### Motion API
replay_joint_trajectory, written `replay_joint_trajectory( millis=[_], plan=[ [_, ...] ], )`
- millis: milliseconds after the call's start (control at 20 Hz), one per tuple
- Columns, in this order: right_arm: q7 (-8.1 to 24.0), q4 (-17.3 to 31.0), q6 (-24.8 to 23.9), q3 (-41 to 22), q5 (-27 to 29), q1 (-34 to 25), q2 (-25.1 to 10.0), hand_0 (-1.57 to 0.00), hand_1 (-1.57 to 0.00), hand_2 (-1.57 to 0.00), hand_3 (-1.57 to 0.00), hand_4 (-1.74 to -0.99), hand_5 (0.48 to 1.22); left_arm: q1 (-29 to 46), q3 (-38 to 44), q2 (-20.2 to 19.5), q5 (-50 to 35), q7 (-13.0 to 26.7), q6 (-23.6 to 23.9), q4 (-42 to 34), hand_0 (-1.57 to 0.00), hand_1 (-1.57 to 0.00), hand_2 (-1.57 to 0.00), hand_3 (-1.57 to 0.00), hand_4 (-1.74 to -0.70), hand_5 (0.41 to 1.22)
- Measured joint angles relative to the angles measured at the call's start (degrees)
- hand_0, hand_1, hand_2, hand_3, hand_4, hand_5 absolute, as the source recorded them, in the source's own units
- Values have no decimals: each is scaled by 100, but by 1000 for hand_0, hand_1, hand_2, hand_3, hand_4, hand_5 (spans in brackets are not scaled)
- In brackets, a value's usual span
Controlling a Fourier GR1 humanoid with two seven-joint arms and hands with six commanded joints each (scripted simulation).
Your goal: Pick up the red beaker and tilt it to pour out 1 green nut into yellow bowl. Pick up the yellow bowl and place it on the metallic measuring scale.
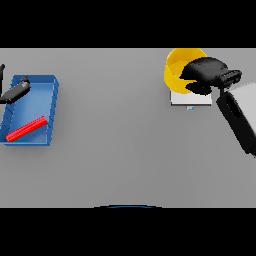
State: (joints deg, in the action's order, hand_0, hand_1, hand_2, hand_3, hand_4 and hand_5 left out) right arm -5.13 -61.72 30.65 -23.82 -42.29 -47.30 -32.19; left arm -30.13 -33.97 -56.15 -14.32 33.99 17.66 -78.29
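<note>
The yellow bowl is held above the back part of the metallic measuring scale, whose white plate shows just below the right hand. The fingers curl over the bowl's near rim, grasping it; this hold probably carries the bowl over to the plate. The placing step appears close to done. Well apart from the fingers, across the bare table, the left hand rests relaxed over a blue tray holding a red object, possibly the beaker.
</note>
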Motion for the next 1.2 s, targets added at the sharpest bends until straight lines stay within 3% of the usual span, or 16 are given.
replay_joint_trajectory(
  millis=[100, 250, 500, 700, 900, 1000, 1050, 1100, 1200],
  plan=[
    [-216, 373, -195, 34, -49, -60, -64, -1571, -1571, -1571, -1168, -1720, 1221, 61, 10, -37, -8, -37, -13, -1, 1, 1, 1, 1, -829, 774],
    [-184, 953, -419, 78, -107, -157, 55, -1571, -1571, -1571, -1227, -1722, 1221, 24, 27, -32, -2, -21, -50, 115, 1, 1, 1, 1, -819, 763],
    [-465, 1899, -958, 56, -291, -310, 205, -1571, -1568, -1571, -1410, -1724, 1221, -50, -1, -3, 31, 14, -66, 104, 1, 1, 1, 1, -807, 749],
    [-484, 2438, -1169, 72, -319, -454, 439, -1571, -1499, -1565, -1500, -1727, 1221, -16, -9, -12, 37, -3, -60, 113, 1, 1, 1, 1, -796, 729],
    [-579, 2793, -1359, 82, -353, -550, 531, -1548, -1420, -1568, -1481, -1721, 1221, -104, 23, 23, 8, -1, -83, 152, 1, 1, 1, 1, -806, 734],
    [-671, 2903, -1327, 108, -322, -577, 520, -1536, -1411, -1569, -1165, -1728, 1221, -53, -13, 11, 44, -21, -73, 124, 1, 1, 1, 1, -811, 740],
    [-602, 2938, -1275, 118, -311, -593, 536, -1543, -1443, -1496, -1022, -1659, 1221, -115, -11, 42, 39, 44, -93, 173, 1, 1, 1, 1, -813, 745],
    [-553, 2940, -1222, 139, -272, -569, 556, -1525, -1350, -1348, -907, -1596, 1134, -65, -17, 59, 43, -26, -95, 226, 1, 1, 1, 1, -812, 745],
    [-502, 2990, -1157, 195, -202, -581, 583, -975, -866, -954, -762, -1504, 983, -67, -32, 65, 27, 28, -101, 171, 1, 1, 1, 1, -815, 744]
  ],
)
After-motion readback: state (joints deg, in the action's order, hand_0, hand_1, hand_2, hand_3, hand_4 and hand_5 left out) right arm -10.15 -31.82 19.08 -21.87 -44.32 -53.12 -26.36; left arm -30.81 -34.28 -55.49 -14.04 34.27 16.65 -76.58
